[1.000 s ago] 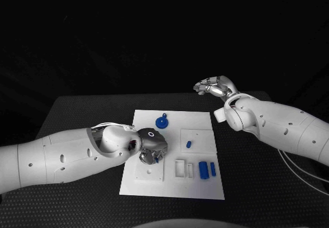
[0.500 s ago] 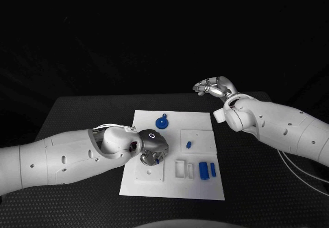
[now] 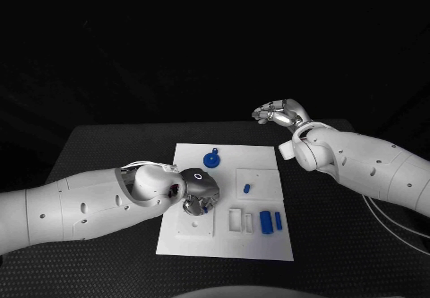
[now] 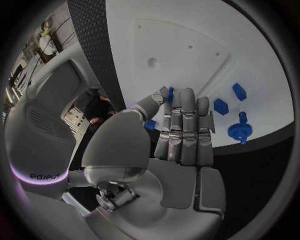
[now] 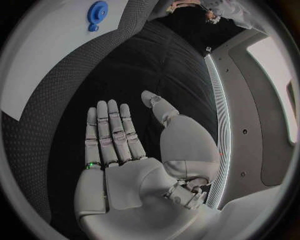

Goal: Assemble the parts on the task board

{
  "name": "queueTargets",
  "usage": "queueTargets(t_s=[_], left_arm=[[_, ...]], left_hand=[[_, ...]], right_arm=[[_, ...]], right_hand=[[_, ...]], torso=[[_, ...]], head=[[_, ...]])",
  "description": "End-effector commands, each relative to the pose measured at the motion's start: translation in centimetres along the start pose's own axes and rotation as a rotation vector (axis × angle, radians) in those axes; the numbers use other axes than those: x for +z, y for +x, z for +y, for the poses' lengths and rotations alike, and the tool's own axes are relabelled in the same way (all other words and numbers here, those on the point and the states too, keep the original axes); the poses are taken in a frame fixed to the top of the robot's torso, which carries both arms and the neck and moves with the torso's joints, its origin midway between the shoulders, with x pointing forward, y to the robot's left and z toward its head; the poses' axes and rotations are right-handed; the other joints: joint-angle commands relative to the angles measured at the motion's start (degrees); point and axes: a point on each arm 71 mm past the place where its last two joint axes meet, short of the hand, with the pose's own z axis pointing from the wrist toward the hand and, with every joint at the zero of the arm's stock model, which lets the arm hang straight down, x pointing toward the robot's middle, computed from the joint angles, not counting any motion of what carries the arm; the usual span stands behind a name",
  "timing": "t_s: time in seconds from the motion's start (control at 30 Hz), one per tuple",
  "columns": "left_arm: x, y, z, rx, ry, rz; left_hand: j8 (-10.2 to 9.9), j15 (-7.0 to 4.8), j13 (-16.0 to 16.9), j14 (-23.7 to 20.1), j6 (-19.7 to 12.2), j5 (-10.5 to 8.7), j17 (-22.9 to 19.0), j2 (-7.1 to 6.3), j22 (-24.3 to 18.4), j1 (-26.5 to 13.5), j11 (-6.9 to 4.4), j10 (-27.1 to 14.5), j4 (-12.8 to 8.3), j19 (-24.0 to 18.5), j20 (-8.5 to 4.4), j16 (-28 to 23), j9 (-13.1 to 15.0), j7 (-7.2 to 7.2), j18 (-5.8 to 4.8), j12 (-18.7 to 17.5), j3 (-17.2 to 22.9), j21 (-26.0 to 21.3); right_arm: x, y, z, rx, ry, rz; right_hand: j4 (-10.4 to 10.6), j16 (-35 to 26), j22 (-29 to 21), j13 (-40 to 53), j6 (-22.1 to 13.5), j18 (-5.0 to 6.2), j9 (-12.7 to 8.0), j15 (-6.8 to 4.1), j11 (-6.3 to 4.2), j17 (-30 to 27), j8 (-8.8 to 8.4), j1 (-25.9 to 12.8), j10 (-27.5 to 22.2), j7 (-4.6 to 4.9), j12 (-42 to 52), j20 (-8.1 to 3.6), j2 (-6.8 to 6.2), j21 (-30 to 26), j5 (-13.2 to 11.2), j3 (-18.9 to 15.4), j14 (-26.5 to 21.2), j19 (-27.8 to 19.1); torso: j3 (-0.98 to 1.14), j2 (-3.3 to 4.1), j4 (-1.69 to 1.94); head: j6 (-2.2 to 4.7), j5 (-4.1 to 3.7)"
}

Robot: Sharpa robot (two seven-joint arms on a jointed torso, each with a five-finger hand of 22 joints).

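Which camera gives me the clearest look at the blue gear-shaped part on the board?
The head view: the blue gear-shaped part lies unobstructed near the task board's far edge. The left wrist view shows it beyond the left hand; the right wrist view catches it at the rim.

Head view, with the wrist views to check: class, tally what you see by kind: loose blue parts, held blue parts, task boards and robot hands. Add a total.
Loose blue parts on the board: 5
Held blue part, pinched by the left hand: 1
Task board: 1
Robot hands, left hand and right hand: 2
Total: 9
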Motion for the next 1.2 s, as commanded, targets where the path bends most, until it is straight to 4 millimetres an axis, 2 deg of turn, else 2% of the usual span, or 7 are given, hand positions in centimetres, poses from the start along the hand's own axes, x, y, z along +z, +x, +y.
queueTargets(t_s=[0.03,1.2], left_arm=[[0.08,0.08,0.00,0.015,-0.008,0.007],[-0.11,0.13,0.04,0.030,-0.022,0.008]], left_hand=[[0.18,-0.11,0.01,0.12,0.33,0.21,0.07,0.73,0.07,0.03,-0.03,0.36,-0.01,-0.04,-0.51,-0.20,0.06,0.05,0.01,0.01,0.47,-0.21],[0.24,-0.20,0.03,0.35,0.58,0.23,0.32,0.55,0.36,0.13,-0.13,0.65,0.01,0.06,-0.59,-0.24,0.17,-0.06,0.03,0.06,0.73,-0.25]], right_arm=[[0.01,0.18,0.13,-0.002,-0.011,0.016],[-0.01,0.24,0.17,0.000,-0.011,0.020]], right_hand=[[-0.03,-0.23,-0.04,-0.08,-0.36,-0.62,-0.06,0.01,0.25,-0.07,0.21,0.56,-0.13,-0.04,0.32,0.00,0.23,-0.22,0.05,-0.03,0.21,-0.02],[-0.03,-0.46,0.00,-0.08,-0.36,-0.61,-0.11,-0.01,0.25,-0.11,0.25,0.58,-0.14,-0.05,0.33,0.03,0.22,-0.41,0.03,-0.09,0.32,0.04]], torso=[[-0.03,0.02,-0.02],[0.00,-0.01,0.00]], head=[[-0.02,0.06],[0.01,0.06]])
